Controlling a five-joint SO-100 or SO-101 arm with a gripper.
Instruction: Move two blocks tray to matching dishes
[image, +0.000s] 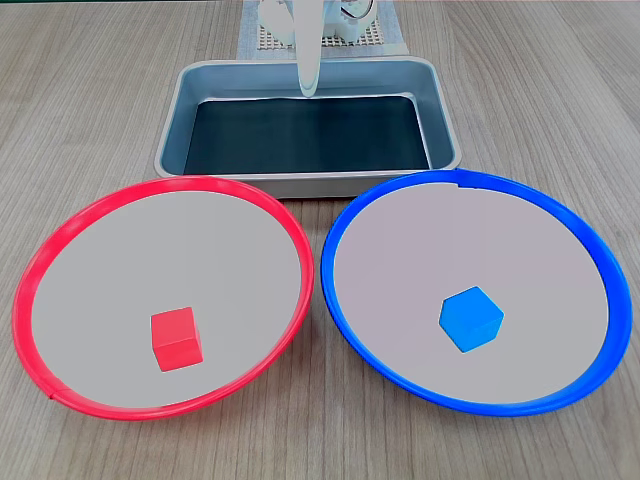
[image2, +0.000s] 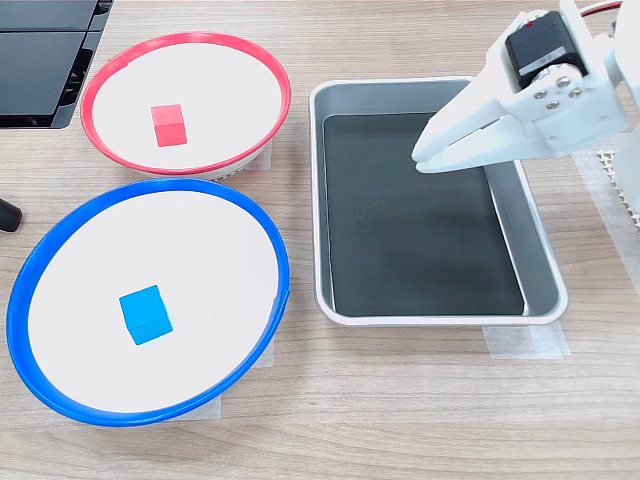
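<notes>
The red block lies inside the red-rimmed dish. Inside the blue-rimmed dish rests the blue block. The silver tray shows a bare black floor with no blocks in it. My white gripper hangs above the tray's far side in a fixed view, fingers closed together and holding nothing.
A black device sits beside the red-rimmed dish at the table's corner. A white mesh mat lies under the arm's base behind the tray. Bare wooden tabletop surrounds the dishes.
</notes>
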